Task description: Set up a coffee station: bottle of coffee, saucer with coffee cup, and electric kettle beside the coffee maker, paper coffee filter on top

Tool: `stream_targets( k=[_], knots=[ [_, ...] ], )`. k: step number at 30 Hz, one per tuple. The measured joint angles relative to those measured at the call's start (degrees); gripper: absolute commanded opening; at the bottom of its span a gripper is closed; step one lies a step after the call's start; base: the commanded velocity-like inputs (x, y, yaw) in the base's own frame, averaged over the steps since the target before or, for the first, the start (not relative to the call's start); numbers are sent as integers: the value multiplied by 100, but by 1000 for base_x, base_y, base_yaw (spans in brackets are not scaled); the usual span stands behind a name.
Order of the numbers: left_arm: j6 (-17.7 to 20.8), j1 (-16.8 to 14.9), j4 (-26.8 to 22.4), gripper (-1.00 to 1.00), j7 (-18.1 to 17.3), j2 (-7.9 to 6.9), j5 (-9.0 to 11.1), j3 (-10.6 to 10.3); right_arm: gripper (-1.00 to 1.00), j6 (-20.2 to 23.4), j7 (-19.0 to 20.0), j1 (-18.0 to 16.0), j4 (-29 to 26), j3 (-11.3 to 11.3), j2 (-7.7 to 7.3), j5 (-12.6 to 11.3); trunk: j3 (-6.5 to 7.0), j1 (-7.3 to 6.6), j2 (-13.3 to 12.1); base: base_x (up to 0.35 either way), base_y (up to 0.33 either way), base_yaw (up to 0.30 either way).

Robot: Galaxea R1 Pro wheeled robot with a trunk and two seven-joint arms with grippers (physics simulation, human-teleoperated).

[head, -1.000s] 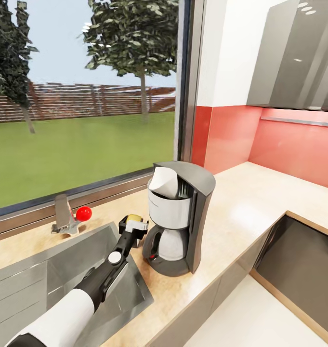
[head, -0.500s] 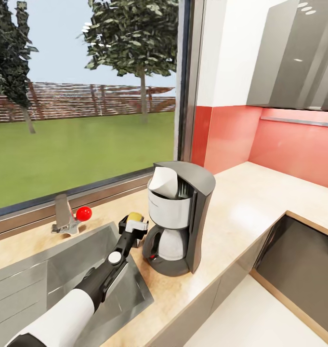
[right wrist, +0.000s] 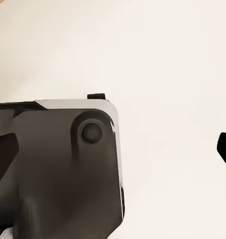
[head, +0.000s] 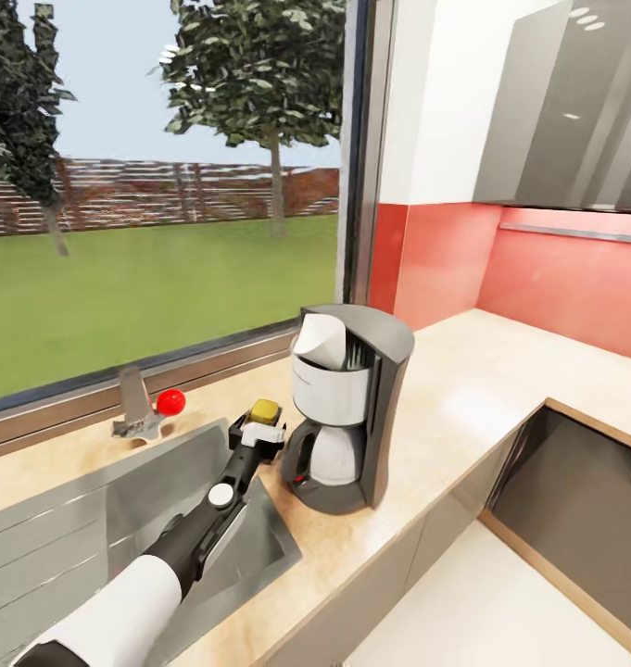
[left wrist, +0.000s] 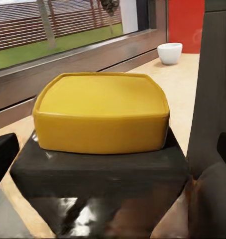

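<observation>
Left arm stretched forward across the sink (head: 93, 519), reaching toward 1 o'clock; left gripper (head: 257, 434) sits at the sink's far right corner, just beside the coffee maker (head: 347, 408) at its 9 o'clock. The yellow cap of the bottle of coffee (head: 264, 410) shows between the fingers; in the left wrist view the cap (left wrist: 102, 112) and the dark bottle shoulder are right up close. Whether the jaws clamp it or are loose: cannot tell. Right gripper's state: cannot tell.

Versus earlier: whole view shifted, so the camera moved; bottle looks unchanged relative to the machine, arm has drawn back a little from both.

Count: one coffee maker on the kitchen countertop (head: 463, 389), one white paper filter (head: 317, 340) in its top, one bottle, one coffee cup (left wrist: 169, 53) far back on the counter, one red-knobbed tap (head: 148, 412).
</observation>
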State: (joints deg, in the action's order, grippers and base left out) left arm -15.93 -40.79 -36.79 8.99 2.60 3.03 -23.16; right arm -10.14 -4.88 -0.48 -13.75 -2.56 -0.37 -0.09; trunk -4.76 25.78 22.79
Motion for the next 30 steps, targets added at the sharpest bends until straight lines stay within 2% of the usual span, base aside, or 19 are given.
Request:
stream_targets(
  k=[10, 30],
  knots=[
    [0, 0, 0, 100, 0, 7, -15, -1, 100, 0, -3, 0, -1, 0, 0, 1, 0, -2, 1, -65, 23, 0],
    [-3, 12, -9, 100, -3, 7, -3, -10, 100, 0, -9, 0, -7, -14, -9, -5, 0, 0, 1, -293, 74, 0]
  ],
)
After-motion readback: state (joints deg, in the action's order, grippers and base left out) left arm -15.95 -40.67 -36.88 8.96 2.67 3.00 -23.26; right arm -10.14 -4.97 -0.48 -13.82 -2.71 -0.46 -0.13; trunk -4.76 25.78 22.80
